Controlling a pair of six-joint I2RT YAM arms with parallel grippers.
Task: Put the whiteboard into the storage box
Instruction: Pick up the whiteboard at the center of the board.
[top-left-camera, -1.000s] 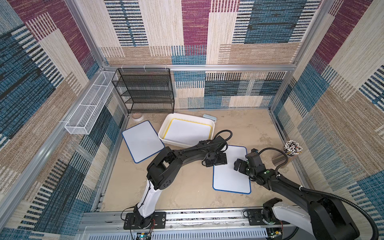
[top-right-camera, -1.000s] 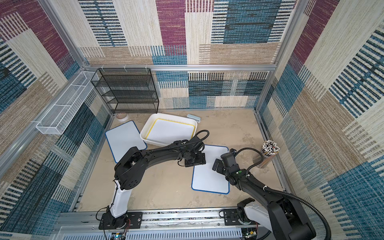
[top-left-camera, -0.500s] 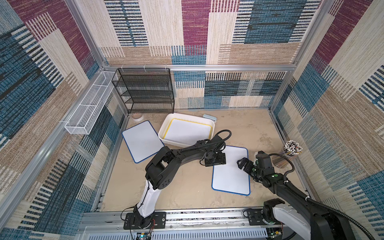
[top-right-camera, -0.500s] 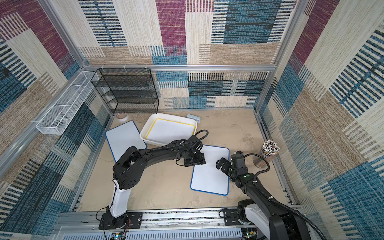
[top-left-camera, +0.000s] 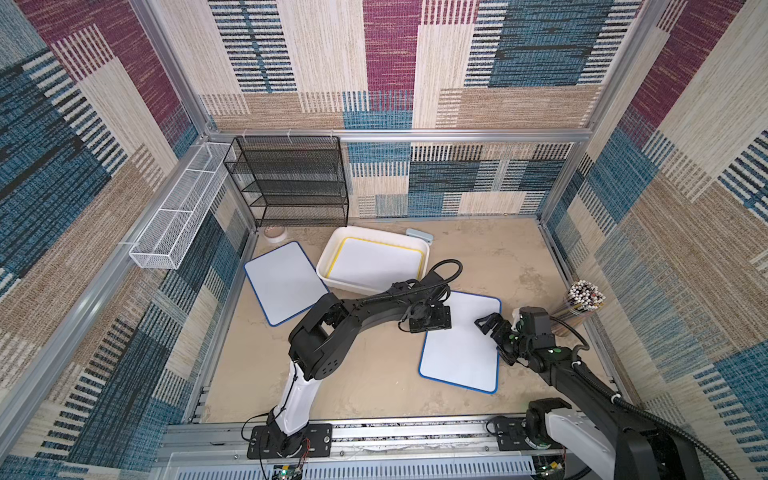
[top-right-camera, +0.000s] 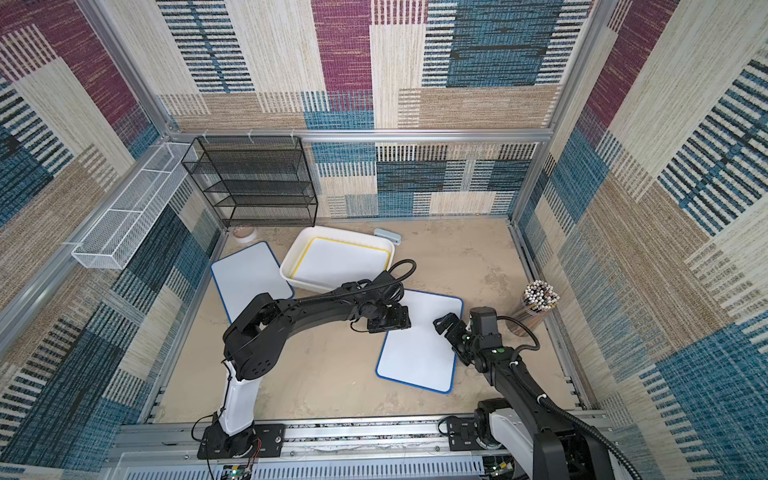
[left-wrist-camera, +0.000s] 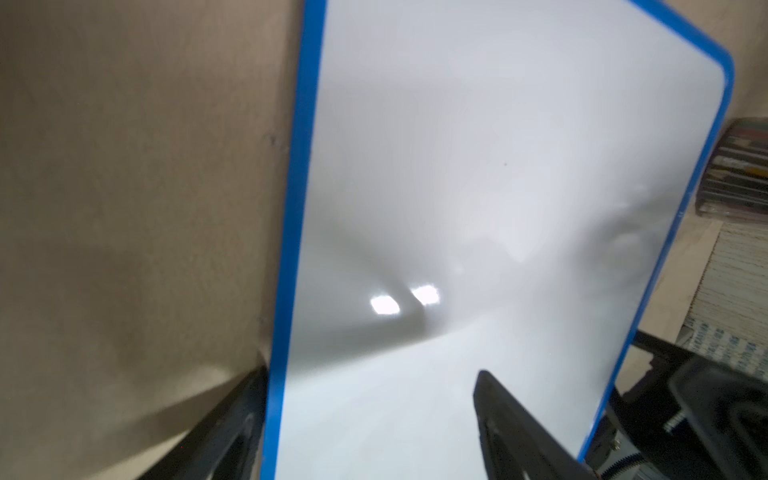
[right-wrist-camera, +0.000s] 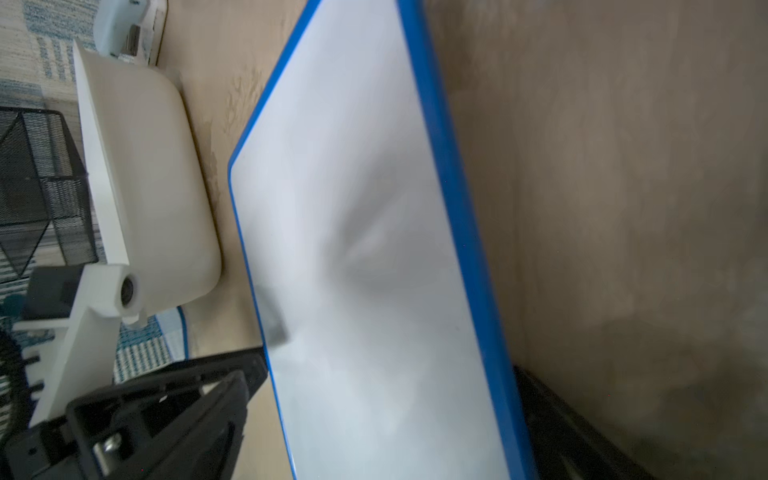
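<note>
A blue-rimmed whiteboard (top-left-camera: 459, 349) (top-right-camera: 417, 351) lies on the sandy floor, right of centre. My left gripper (top-left-camera: 430, 326) (left-wrist-camera: 368, 374) is open at the board's far-left edge, one finger over the white face and the other beside the blue rim. My right gripper (top-left-camera: 494, 338) (right-wrist-camera: 386, 365) is open at the board's right edge, with the board running between its fingers. The storage box (top-left-camera: 330, 253) (right-wrist-camera: 158, 187) stands behind, holding a yellow-rimmed whiteboard (top-left-camera: 376, 259). A second blue-rimmed whiteboard (top-left-camera: 284, 280) lies left of the box.
A black mesh rack (top-left-camera: 291, 183) stands at the back wall and a white wire basket (top-left-camera: 178, 212) hangs on the left wall. A holder of pens (top-left-camera: 582, 303) stands at the right wall. A pale eraser (top-left-camera: 419, 236) and a small round dish (top-left-camera: 274, 233) lie near the back.
My right arm has drawn back to the right, taking its gripper from over the board to its right edge. The board has turned slightly clockwise. The left gripper has hardly moved.
</note>
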